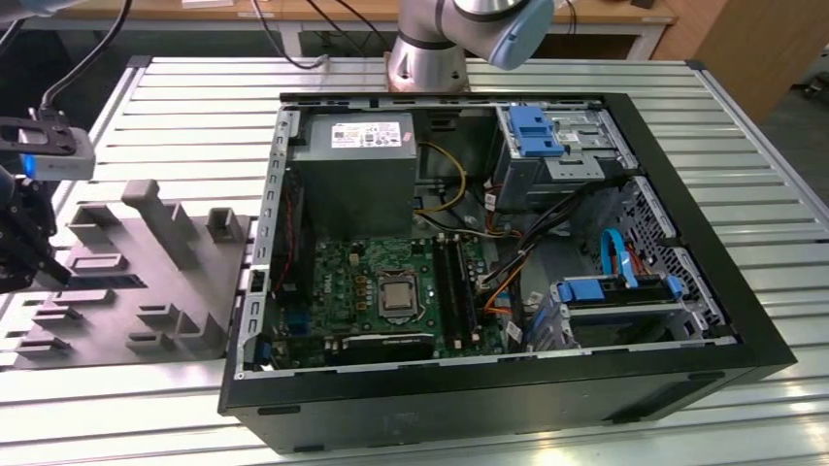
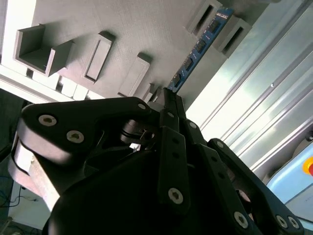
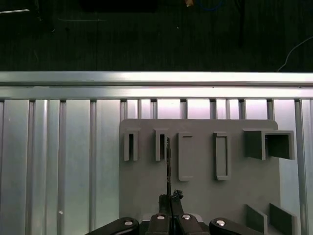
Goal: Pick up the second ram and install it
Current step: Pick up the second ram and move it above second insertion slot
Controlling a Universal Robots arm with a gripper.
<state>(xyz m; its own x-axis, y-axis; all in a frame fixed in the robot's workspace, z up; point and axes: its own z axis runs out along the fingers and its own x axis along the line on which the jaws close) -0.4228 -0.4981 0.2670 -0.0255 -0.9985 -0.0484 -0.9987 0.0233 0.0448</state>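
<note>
At the exterior view's left, the gripper is holding the second ram [image 2: 200, 45] on edge above the holder, narrowed fingers [image 2: 172, 111] clamped across its faces.

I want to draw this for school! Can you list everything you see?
second ram: one, blue with black chips, above the holder's slots.
holder: one, grey, on the table.
computer case: one, black, open, on the table.
motherboard: one, green, inside the case.
power supply: one, grey, inside the case.
table: one, silver slats, under everything.
robot arm: one, grey, beyond the case.
jaws: one pair, black, shut on the second ram.
</note>
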